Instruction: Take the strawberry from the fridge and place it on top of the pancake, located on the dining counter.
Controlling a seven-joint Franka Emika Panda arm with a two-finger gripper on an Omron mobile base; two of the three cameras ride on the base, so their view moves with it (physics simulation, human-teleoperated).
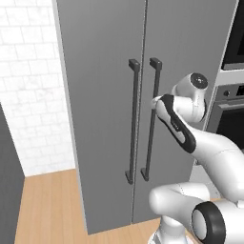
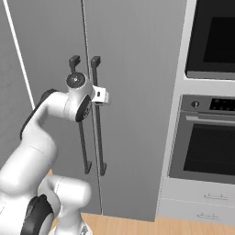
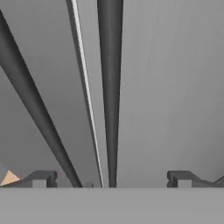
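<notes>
The fridge (image 1: 105, 95) is a tall grey cabinet with both doors shut and two dark vertical bar handles. My gripper (image 1: 155, 102) is up against the right door's handle (image 1: 151, 143), about a third of the way down it. In the right base view the gripper (image 2: 104, 95) sits at that same handle (image 2: 100, 137). In the hand view the gripper (image 3: 111, 178) is open, its fingertips (image 3: 41, 178) spread wide with the handle bar (image 3: 109, 87) running between them, untouched. The strawberry, the pancake and the dining counter are out of view.
Right of the fridge stands a white oven column: a dark upper oven (image 2: 215, 36), a lower oven (image 2: 206, 147) and drawers (image 2: 202, 206). A white tiled wall (image 1: 28, 95) and light-wood floor (image 1: 47, 205) lie to the left. A dark panel (image 1: 7, 190) stands at the far left.
</notes>
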